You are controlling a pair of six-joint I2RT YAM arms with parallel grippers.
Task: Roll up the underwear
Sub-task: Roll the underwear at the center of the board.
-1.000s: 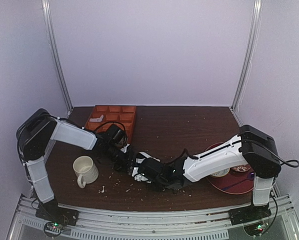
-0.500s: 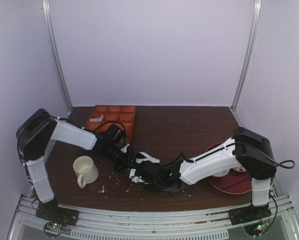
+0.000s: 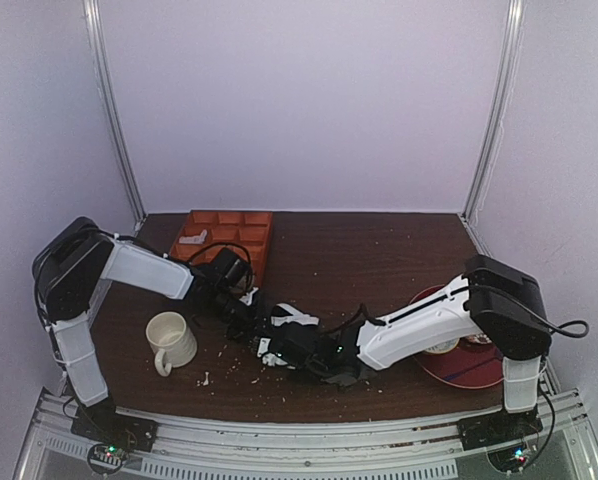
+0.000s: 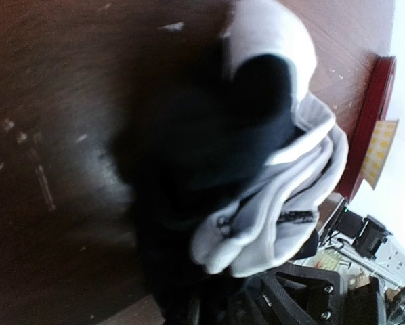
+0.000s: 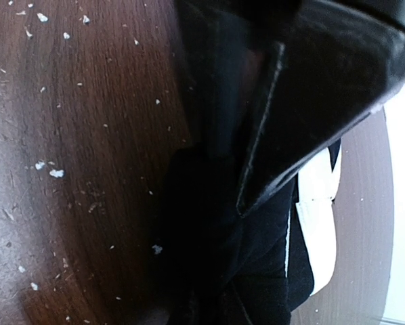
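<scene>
underwear: black soft fabric underwear with white edging (image 3: pixel 301 345) is lying bunched near the front edge of the dark brown wooden table (image 3: pixel 379 250), about midway between its left and right edges; the two arms are meeting over it. In the left wrist view the black fabric (image 4: pixel 209 135) is folded over pale grey-white layers, blurred. In the right wrist view the black cloth with a white strip (image 5: pixel 257 271) is sitting right under the fingers.
left gripper: left gripper (image 3: pixel 247 312) is reaching in from the left, at the left end of the bundle; fingers are not showing in its own view, cannot tell how wide the jaws are or whether they are gripping.
right gripper: right gripper (image 3: pixel 291 352) is lying low across the table from the right, jaws closed together, dark fingers (image 5: pixel 257 101) pressing against the black fabric; cannot tell if cloth is pinched between them.
mug: cream ceramic mug (image 3: pixel 171 340) is standing upright near the front left corner, left of the bundle, apart from it.
tray: orange plastic compartment tray (image 3: pixel 234 235) is sitting at the back left, a small white piece (image 3: pixel 191 238) in one left cell.
plate: dark red round plate (image 3: pixel 469 365) is sitting at the right edge, partly under the right arm.
crumbs: pale crumbs (image 5: pixel 50 169) are scattered along the front of the table.
</scene>
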